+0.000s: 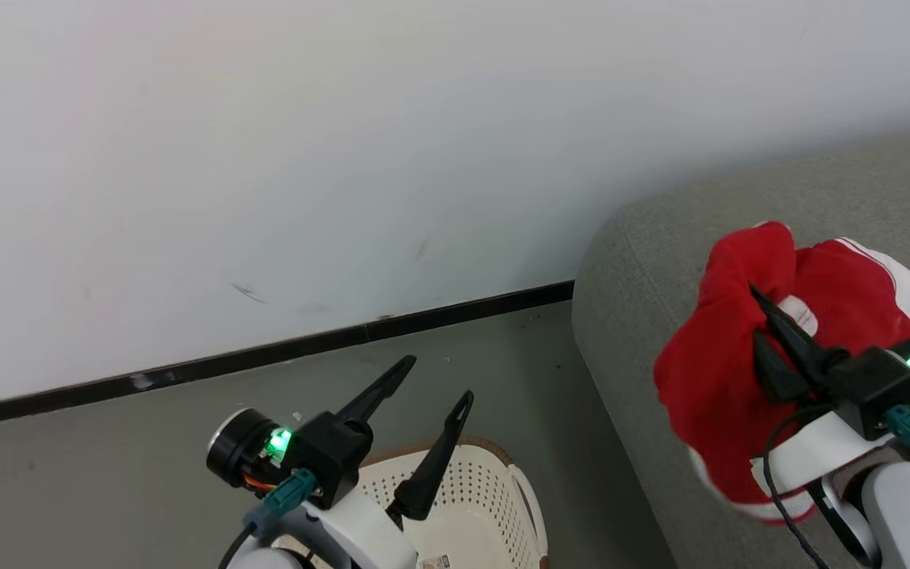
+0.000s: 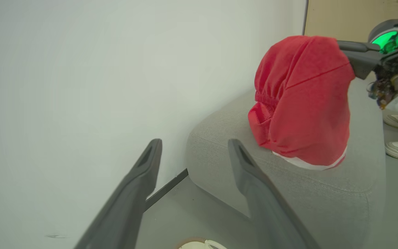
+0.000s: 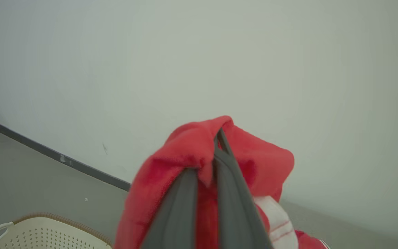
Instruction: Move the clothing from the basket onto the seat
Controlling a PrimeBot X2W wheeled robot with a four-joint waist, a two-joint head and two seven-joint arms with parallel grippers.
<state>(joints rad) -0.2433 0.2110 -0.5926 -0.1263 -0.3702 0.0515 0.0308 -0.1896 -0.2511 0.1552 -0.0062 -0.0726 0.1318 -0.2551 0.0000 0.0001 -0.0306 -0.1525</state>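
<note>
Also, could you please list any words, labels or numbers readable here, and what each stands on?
Paper label on the bottom of the basket: dark print, too small to read.
Nothing else carries legible text.

We can read no words, numbers or brand marks in these views. The one thing that carries print is a small paper label [image 1: 434, 562] on the bottom of the basket [image 1: 494, 490], at the lower edge of the head view. We see dark marks on its pale paper, but they are too small and too cut off by the frame edge for us to make out a single letter or digit.
</note>
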